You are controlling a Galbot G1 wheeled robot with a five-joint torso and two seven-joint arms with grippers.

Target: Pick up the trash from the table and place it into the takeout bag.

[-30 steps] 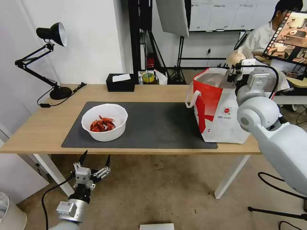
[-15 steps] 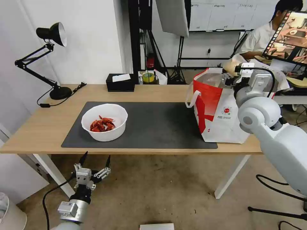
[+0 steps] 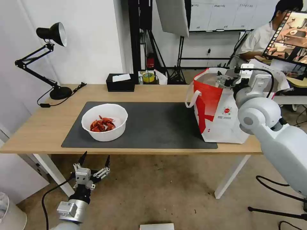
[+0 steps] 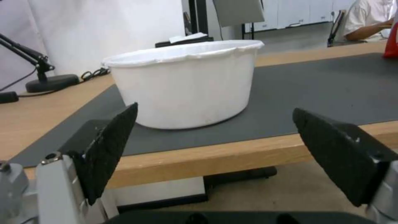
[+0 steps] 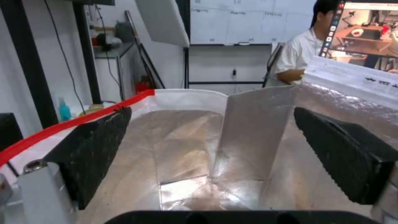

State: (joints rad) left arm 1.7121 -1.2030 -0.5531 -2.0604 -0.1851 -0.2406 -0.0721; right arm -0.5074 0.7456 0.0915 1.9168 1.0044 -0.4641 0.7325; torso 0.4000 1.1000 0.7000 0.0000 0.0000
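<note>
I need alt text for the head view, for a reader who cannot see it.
The right pincer hangs open over the mouth of the red-and-white bag at the right end of the table. A white bowl of red shells sits on the grey mat. The left pincer waits open below the table's front edge.

Bowl [image 3: 104,122]: white, containing red shells [image 3: 101,124]. Mat [image 3: 153,124]: dark grey. Desk [image 3: 41,127]: light wood, white legs. Takeout bag [image 3: 217,111]: red and white, silver foil lining. Tissue box [image 3: 120,82]: black.
</note>
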